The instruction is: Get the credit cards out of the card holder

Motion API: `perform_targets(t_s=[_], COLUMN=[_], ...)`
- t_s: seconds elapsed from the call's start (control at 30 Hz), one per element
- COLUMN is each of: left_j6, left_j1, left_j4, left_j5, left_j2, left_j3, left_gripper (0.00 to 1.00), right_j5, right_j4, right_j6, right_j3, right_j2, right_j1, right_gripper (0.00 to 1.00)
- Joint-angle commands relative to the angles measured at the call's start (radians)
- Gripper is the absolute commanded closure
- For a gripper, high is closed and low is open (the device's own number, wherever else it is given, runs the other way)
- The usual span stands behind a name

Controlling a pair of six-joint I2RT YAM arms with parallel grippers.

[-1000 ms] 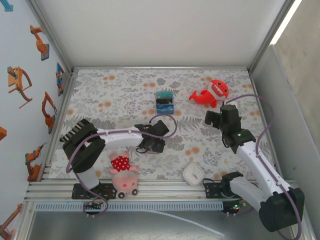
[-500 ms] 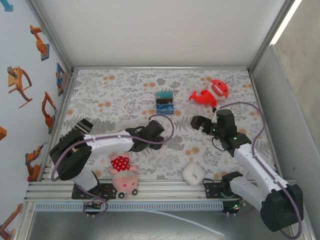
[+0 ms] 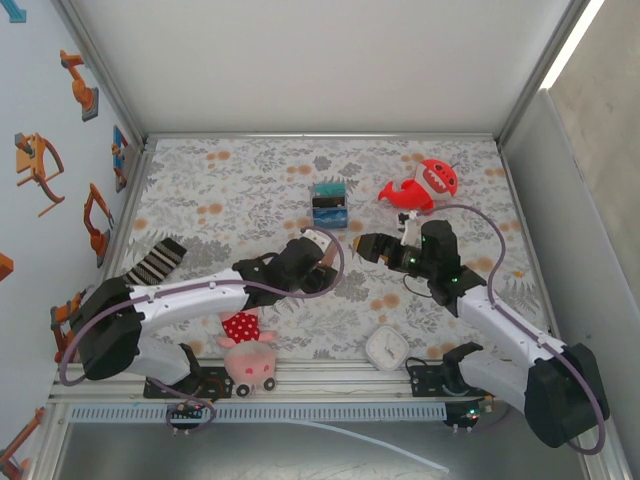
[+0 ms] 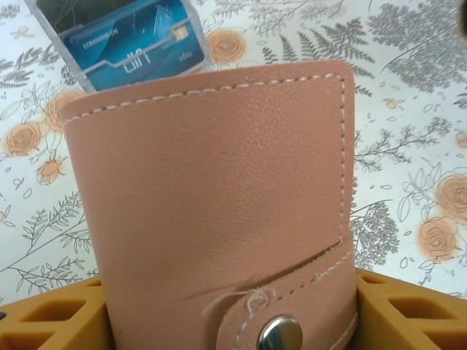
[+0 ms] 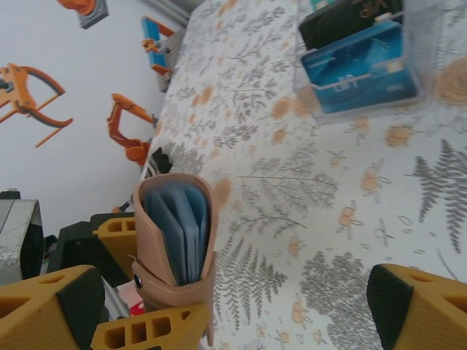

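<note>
The card holder (image 5: 175, 244) is held upright above the table (image 3: 230, 190), on the arm-base side of the card box (image 3: 329, 203) and slightly to its left. In the right wrist view its open end is turned up, and blue-grey layers are seen packed inside the tan leather shell. Whether these layers are lining or the credit cards cannot be told. In the left wrist view the closed outer face is presented, with white stitching along the edges and the snap tab (image 4: 281, 335) fastened across the lower part.

The card holder is clamped by the left gripper (image 3: 305, 270). One orange finger (image 4: 408, 310) is pressed against each side of the leather, near the snap tab end.

The card box is a clear container that stands on the table. A blue card with printed digits is stood in its front compartment, and a dark card is seen behind it.

The right gripper (image 3: 362, 245) is positioned on the arm-base side of the card box and slightly to its right, pointed toward the card holder. Its fingers (image 5: 51, 310) are spread wide, and the card holder is seen between them in the wrist view, apart from both. Contact with the leather is not seen.
</note>
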State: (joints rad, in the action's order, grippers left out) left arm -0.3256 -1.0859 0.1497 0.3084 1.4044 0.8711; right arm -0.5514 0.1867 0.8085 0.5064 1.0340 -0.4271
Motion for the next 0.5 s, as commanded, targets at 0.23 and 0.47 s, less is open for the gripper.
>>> perform_targets(t_s=[0.23,0.47], left_j6=[0.048,0.048], left_j1=[-0.023,-0.037], left_j4=[-0.02,-0.04], left_j5=[-0.031,-0.047], left_j2=[-0.054,-0.063], left_j3=[0.021,0.019], left_gripper=[0.33,0.33], right_j5=[-0.1,-0.12], right_j4=[0.22,0.308], right_j6=[0.022,0.049], right_j3=[0.051,0.083], right_j2=[0.14,0.24], right_j1=[-0.102,-0.142], right_gripper=[0.11,0.23])
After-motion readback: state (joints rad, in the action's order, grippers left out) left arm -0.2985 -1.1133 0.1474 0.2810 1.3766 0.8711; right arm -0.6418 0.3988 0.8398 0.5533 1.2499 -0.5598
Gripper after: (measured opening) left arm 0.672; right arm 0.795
